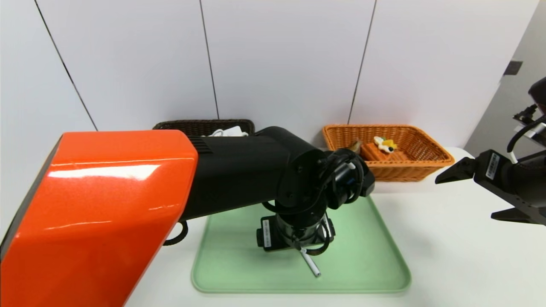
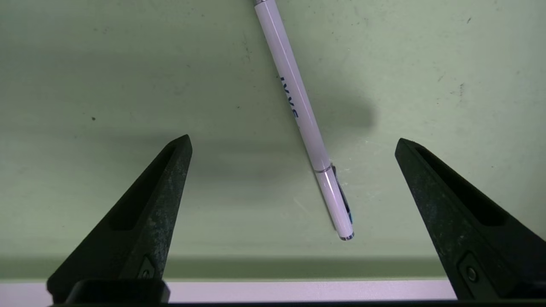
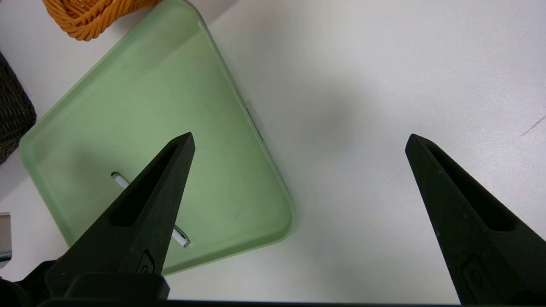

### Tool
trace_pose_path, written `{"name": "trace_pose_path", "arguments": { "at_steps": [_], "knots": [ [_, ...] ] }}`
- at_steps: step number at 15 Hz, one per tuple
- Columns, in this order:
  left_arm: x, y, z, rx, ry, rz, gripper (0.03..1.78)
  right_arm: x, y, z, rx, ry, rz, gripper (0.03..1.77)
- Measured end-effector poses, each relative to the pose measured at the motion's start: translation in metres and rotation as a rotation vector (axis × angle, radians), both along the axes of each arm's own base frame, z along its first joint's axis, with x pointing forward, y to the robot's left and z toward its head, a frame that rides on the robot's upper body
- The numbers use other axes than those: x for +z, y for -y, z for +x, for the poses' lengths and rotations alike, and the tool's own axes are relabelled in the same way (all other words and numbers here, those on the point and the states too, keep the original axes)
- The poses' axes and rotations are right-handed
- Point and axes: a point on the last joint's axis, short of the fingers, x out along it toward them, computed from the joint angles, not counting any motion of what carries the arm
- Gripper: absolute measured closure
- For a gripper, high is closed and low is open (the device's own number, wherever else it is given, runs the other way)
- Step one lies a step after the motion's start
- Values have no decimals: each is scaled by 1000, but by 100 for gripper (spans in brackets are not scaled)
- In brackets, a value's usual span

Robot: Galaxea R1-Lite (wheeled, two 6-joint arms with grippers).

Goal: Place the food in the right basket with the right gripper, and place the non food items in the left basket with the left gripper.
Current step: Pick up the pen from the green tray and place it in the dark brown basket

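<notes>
Head view, with both wrist views. A slim white pen [image 2: 303, 121] lay flat on a pale green tray [image 1: 375, 264], set at a slant to the tray's edges. Its barrel was smooth and glossy, printed with dark lettering along one side; a thin silver ring marked the joint with the cap, and a dark clip ran down the cap to a silver-tipped end. Nothing else was seen lying on the tray.

The left gripper [image 2: 293, 143] hung over the tray, pointed steeply down, with its black jaws spread wide to either side of the pen's capped end and clear of it. In the head view the pen [image 1: 310, 263] stuck out from under that gripper's wrist toward the tray's near edge.

The right gripper [image 3: 299, 140] was held above the white counter [image 1: 469, 256], to the right of the tray, its jaws likewise spread wide and holding nothing.

At the back of the counter, against the wall, stood two wicker baskets. The orange basket [image 1: 420, 168], on the right, held an orange cake wedge [image 1: 375, 150] topped with white cream and yellow and black bits, with a brown-gold snack [image 1: 355, 146] beside it. The dark brown basket [image 1: 204, 125], on the left, was largely hidden behind the left arm; a white object [image 1: 228, 131] showed inside it.
</notes>
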Motion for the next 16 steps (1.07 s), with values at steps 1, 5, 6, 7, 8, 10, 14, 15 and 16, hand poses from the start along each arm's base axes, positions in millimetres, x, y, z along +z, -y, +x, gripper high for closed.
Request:
{"name": "trace_pose_path", "arguments": {
  "at_steps": [1,5,6,7,8,10,14,15,16],
  "knots": [
    [-2,0,1,-7,0,11,12,0,0,0,1,-1,0,9],
    [-6,2,2,-39,19,52,12,-1,0,1,1,-3,1,9],
    [-7,2,2,-41,20,55,12,-1,0,1,1,-3,1,9],
    [-9,2,3,-41,19,59,12,-1,0,1,1,-4,1,9],
    [-10,3,3,-41,17,62,12,-1,0,1,1,-5,1,9],
    [-12,3,4,-40,13,67,12,-1,0,2,2,-5,0,9],
    [-15,4,3,-41,7,77,39,1,-1,6,5,32,6,9],
    [-15,4,3,-40,5,78,55,1,-1,7,7,33,5,9],
    [-15,4,3,-40,5,78,69,1,-1,7,8,38,6,9]
  ]
}}
